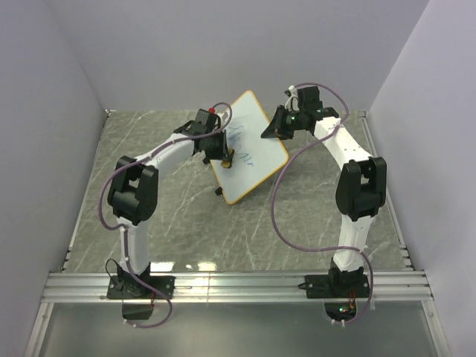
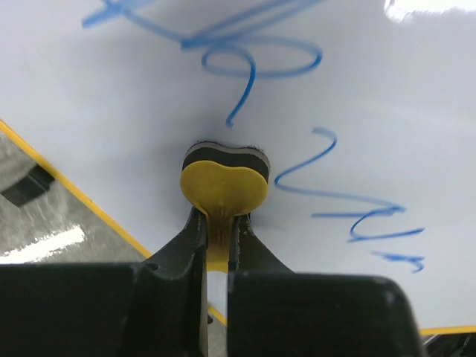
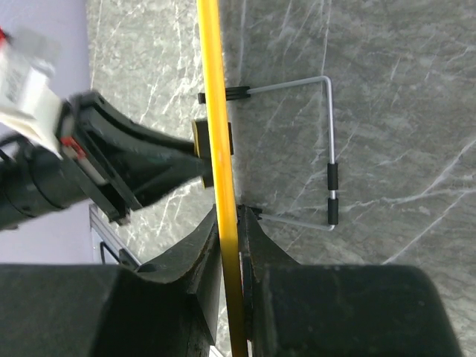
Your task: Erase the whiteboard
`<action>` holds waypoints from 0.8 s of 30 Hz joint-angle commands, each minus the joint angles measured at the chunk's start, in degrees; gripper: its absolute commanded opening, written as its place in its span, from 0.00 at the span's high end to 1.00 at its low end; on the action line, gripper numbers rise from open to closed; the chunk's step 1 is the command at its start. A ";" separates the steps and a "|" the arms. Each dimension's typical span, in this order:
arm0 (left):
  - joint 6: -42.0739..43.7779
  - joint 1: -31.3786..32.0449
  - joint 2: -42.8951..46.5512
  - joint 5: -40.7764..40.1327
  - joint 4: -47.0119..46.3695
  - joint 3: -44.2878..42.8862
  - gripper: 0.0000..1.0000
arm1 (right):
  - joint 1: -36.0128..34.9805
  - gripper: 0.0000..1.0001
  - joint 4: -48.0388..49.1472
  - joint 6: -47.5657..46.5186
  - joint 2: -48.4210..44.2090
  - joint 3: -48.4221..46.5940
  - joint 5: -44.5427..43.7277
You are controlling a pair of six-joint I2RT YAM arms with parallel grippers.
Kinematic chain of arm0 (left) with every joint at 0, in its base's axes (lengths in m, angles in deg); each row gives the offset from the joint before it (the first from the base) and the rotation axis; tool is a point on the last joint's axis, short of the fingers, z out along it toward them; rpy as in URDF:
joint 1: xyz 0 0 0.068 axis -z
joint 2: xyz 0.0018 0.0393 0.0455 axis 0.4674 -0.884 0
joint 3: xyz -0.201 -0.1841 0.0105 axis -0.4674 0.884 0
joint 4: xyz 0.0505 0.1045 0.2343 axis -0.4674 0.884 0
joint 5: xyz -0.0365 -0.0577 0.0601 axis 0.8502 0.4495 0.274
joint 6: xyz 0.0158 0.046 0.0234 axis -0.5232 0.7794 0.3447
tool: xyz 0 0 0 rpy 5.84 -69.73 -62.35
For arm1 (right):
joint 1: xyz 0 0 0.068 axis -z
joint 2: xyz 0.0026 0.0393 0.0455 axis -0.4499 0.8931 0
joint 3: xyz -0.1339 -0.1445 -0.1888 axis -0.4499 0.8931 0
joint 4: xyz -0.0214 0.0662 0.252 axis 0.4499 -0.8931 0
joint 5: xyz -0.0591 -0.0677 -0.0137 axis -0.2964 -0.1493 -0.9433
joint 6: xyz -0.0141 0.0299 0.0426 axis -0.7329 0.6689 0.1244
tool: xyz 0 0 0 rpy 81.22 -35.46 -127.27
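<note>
The whiteboard (image 1: 249, 149) stands tilted on the desk (image 1: 186, 223), its orange edge pinched by the right fingers (image 3: 199, 260) while the left fingers (image 2: 182, 245) clamp a yellow eraser (image 2: 224, 182) against its face; pushing too hard could slip the frame loose, leaving the blue scribbles (image 2: 349, 208).

Bright even light, soft shadows, blurred foreground
</note>
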 commanded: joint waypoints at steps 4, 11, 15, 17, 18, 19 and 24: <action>2.04 6.11 -1.74 1.32 0.80 -8.63 1.00 | -1.70 1.00 -6.66 -1.61 -1.34 1.43 -3.29; 1.52 14.91 3.35 5.62 0.89 -5.22 1.00 | -1.70 1.00 -6.75 -1.27 -0.29 0.99 -3.91; 1.08 15.62 5.73 5.54 0.36 -1.88 1.00 | -1.70 1.00 -6.23 -0.74 0.15 0.82 -3.38; 1.25 15.35 6.09 3.70 0.36 -1.69 1.00 | -1.70 1.00 -5.96 -0.65 0.33 0.99 -3.21; 0.73 14.48 6.00 3.08 0.19 -1.61 1.00 | -1.70 1.00 -5.79 -0.48 0.33 0.99 -3.03; 0.29 13.60 5.39 2.29 -0.16 -1.60 1.00 | -1.79 1.00 -5.79 -0.47 0.33 1.08 -2.85; -2.26 3.25 1.17 3.17 -0.69 -1.52 1.00 | -1.79 1.00 -6.49 -1.26 -0.11 1.08 -2.94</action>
